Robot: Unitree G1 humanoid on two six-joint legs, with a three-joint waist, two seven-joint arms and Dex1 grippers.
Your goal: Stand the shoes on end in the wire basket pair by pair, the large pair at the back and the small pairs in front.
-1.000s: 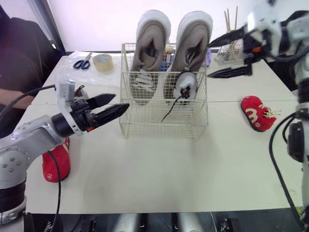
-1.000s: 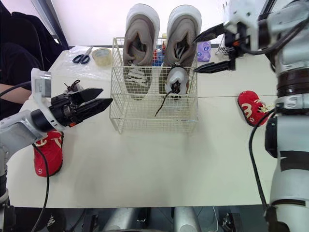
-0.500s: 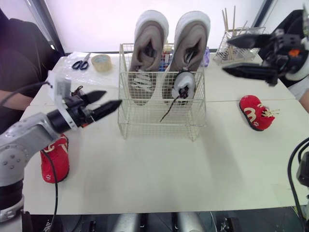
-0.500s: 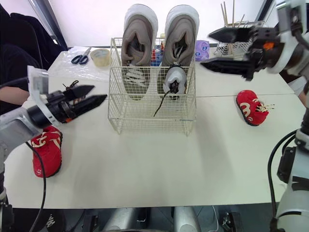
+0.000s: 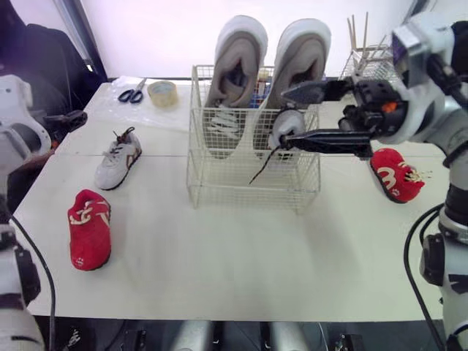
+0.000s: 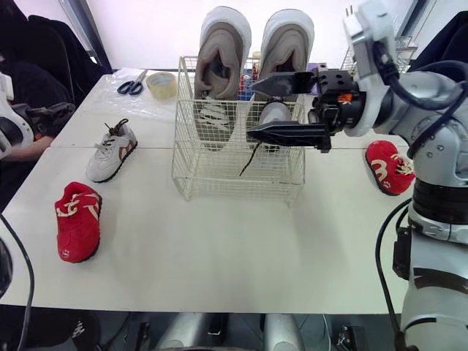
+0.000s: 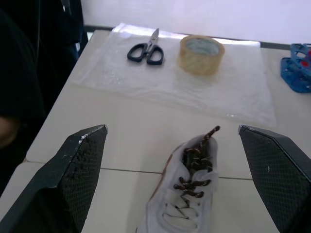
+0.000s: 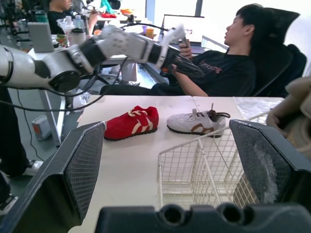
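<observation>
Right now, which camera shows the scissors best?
Left wrist view: the scissors lie whole and close up there, beside the tape roll. Both eye views show them small, at the table's far edge.

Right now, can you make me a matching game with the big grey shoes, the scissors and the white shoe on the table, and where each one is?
Things:
1. big grey shoes
2. scissors
3. white shoe

Places:
A. beside the tape roll
B. lying on its sole on the table, just beyond a red shoe
C. standing on end at the back of the wire basket

Pairs: 1-C, 2-A, 3-B.
</observation>
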